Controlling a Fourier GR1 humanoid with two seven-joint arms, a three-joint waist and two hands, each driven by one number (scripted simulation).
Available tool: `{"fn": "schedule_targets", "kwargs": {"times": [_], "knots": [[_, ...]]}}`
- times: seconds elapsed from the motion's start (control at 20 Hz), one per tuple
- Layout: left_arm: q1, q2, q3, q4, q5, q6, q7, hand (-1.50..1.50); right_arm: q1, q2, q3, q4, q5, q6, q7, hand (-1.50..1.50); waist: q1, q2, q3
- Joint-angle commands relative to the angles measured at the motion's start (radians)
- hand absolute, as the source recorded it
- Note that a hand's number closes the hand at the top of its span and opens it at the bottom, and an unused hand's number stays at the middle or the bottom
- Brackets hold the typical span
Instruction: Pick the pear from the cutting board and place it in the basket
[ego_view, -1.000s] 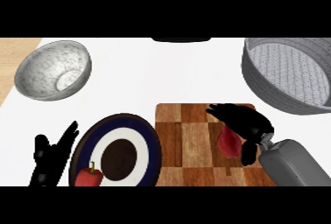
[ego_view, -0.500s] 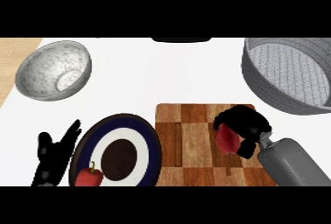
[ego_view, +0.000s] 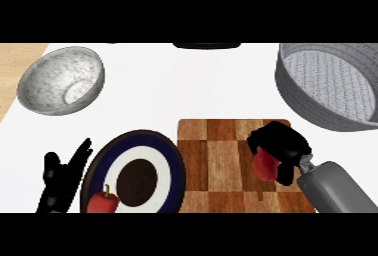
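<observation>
**Red pear held on the cutting board**

Black fingers of the right hand (ego_view: 279, 142) curl over the top of the red pear (ego_view: 264, 166), which sits above the right part of the wooden cutting board (ego_view: 214, 155). Whether the pear touches the board cannot be told. The grey right forearm (ego_view: 338, 189) comes in from the lower right corner.

Up and to the right of the board stands the grey basket (ego_view: 325, 107), apart from the hand and the pear.

Just left of the board lies a dark-rimmed plate (ego_view: 164, 152) with a small red pepper (ego_view: 102, 201) at its lower left edge. Beside the plate, at the lower left, the left hand (ego_view: 60, 180) rests open on the white counter (ego_view: 170, 90), fingers up and straight. A speckled metal bowl (ego_view: 62, 80) sits in the upper left, well apart from everything else.
</observation>
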Motion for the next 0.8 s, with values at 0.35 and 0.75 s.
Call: {"fn": "schedule_targets", "kwargs": {"times": [0.35,0.75], "knots": [[0.052,0.015,0.039,-0.01,0.04,-0.026,0.034,0.0,0.523,-0.409,-0.144,-0.245,-0.1,-0.445,-0.486,1.5,-0.049,0.004,-0.005],[0.087,-0.001,0.032,0.002,0.022,-0.01,0.008,0.0,0.576,-0.289,-0.334,-0.295,-0.776,-0.107,-0.643,1.5,-0.065,0.008,-0.008]]}}
